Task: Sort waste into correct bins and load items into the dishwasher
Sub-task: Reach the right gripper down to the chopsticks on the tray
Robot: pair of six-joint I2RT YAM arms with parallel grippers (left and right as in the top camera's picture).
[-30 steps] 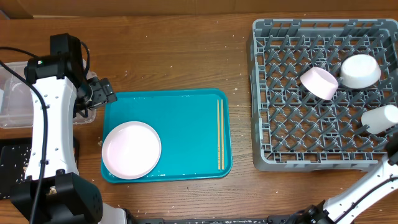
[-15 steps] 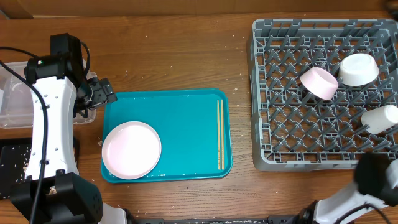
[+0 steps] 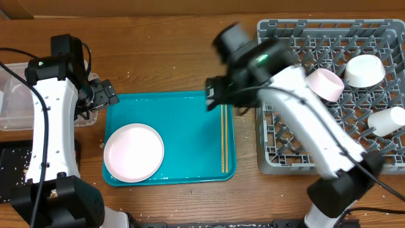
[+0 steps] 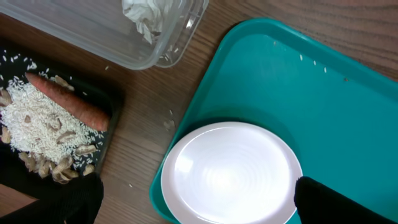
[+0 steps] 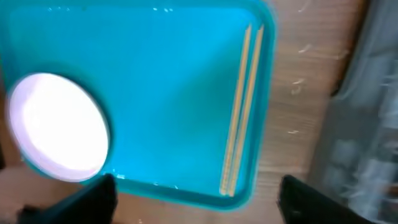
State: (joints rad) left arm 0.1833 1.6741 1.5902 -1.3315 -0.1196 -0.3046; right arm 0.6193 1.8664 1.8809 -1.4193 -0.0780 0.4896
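Found both pairs of jaws spread wide, gripping nothing. Saw the left jaws as dark fingertips [image 4: 68, 202] at the lower corners of the left wrist view, with a gap between them. Saw the right jaws the same way in the right wrist view, fingertips [image 5: 87, 202] well apart.

Spotted the wooden chopsticks [image 3: 223, 136] lying side by side along the right edge of the teal serving tray [image 3: 183, 120], with the right jaws above their far end. Noted the round pale-pink plate [image 3: 133, 152] flat in that tray's near left corner, well apart from the chopsticks and below the left jaws.

Traced the right arm [image 3: 304, 114], blurred, from the lower right across the left side of the grey dish rack [image 3: 354, 25]. Counted a pink bowl [image 3: 326, 83], a white bowl [image 3: 366, 71] and a small cup [image 3: 387, 120] among the rack's pegs.

Placed the left arm [image 3: 47, 120] along the surface's left side. Beside the tray found the clear plastic tub [image 4: 93, 37] holding a crumpled white tissue [image 4: 146, 15]. Just beside it saw the black tray [image 4: 113, 109] with an orange carrot [image 4: 68, 102] lying on white rice [image 4: 31, 121] and brownish scraps [image 4: 62, 168].
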